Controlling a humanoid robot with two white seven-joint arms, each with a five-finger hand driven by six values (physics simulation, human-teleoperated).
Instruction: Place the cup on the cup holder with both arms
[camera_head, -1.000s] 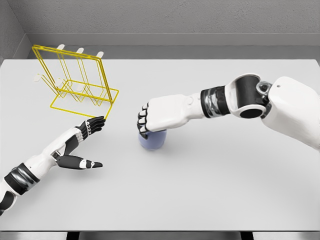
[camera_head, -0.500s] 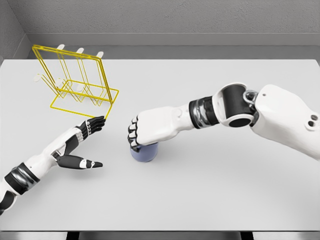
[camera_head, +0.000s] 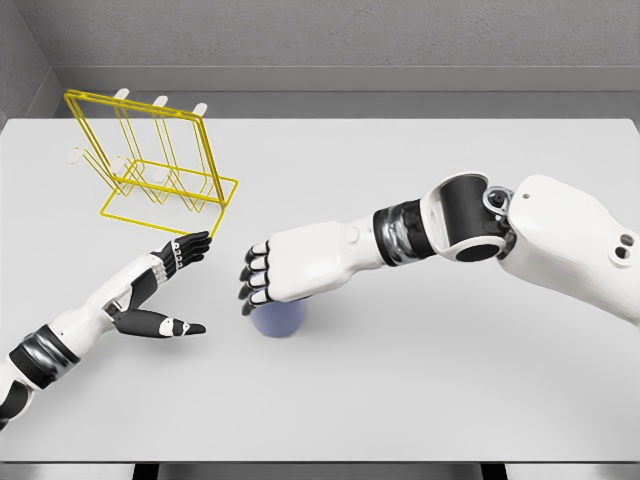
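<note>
Centre frame, slightly left: blue cup (camera_head: 279, 319) on the grey table (camera_head: 420, 380), largely covered by the right hand (camera_head: 285, 275), fingers curled over its rim from above in what looks like a top grasp, arm reaching in from the right edge. Lower left: left hand (camera_head: 165, 290) spread flat and holding nothing, palm turned toward the cup, seemingly posed to receive it for a handover. Upper left: yellow wire cup holder (camera_head: 150, 160), pegs vacant, well apart from the cup.
</note>
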